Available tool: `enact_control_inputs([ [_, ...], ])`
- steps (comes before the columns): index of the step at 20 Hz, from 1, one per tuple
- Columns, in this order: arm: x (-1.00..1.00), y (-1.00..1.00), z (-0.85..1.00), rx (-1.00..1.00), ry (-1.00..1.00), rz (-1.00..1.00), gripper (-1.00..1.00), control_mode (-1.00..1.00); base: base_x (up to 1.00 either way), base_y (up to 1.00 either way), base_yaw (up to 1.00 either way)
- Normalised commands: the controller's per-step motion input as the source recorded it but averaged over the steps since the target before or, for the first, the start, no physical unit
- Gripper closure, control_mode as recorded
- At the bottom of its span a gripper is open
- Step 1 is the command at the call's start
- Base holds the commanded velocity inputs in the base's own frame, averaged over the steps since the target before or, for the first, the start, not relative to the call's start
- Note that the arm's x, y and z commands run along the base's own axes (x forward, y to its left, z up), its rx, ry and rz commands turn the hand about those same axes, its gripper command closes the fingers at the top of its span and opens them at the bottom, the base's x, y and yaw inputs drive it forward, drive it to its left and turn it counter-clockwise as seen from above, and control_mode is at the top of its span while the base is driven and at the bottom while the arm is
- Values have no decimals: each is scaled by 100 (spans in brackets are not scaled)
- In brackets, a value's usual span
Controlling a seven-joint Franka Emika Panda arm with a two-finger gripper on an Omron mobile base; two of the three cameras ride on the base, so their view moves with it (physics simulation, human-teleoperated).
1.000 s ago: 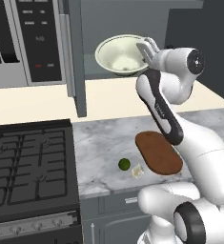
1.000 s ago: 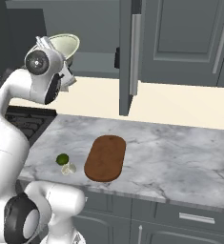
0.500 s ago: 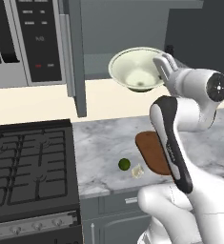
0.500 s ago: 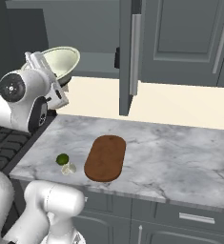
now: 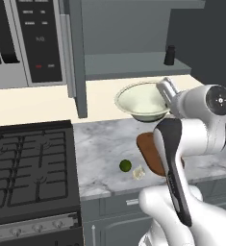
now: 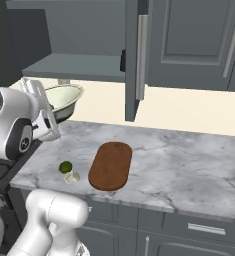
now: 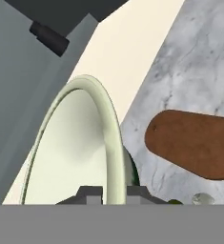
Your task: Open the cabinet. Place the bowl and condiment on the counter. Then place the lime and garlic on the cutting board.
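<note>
Black stove top (image 5: 28, 163) left of marble; microwave (image 5: 23, 41) above; lower drawer fronts (image 6: 189, 227) below

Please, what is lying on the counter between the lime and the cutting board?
The garlic lies there, close beside the lime and apart from the cutting board. The rest of that counter stretch is bare, as the right base view shows.

Even flat rendered light, soft shadows, no glare, sharp w/o blur

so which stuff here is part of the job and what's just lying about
Job: dark grey wall cabinet, pale cream-green bowl in the shut gripper, small black shaker bottle, marbled counter, green lime, off-white garlic, oval wooden board.
Lying about: black stove, microwave.
</note>
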Motion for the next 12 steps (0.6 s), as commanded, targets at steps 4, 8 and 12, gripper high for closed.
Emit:
enact_control_inputs([
  [4, 38, 0, -76, 0, 19, 0, 100, -100, 0, 0, 0],
  [8, 68, 9, -83, 0, 18, 0, 100, -100, 0, 0, 0],
  [12, 89, 17, -79, 0, 21, 0, 100, -100, 0, 0, 0],
])
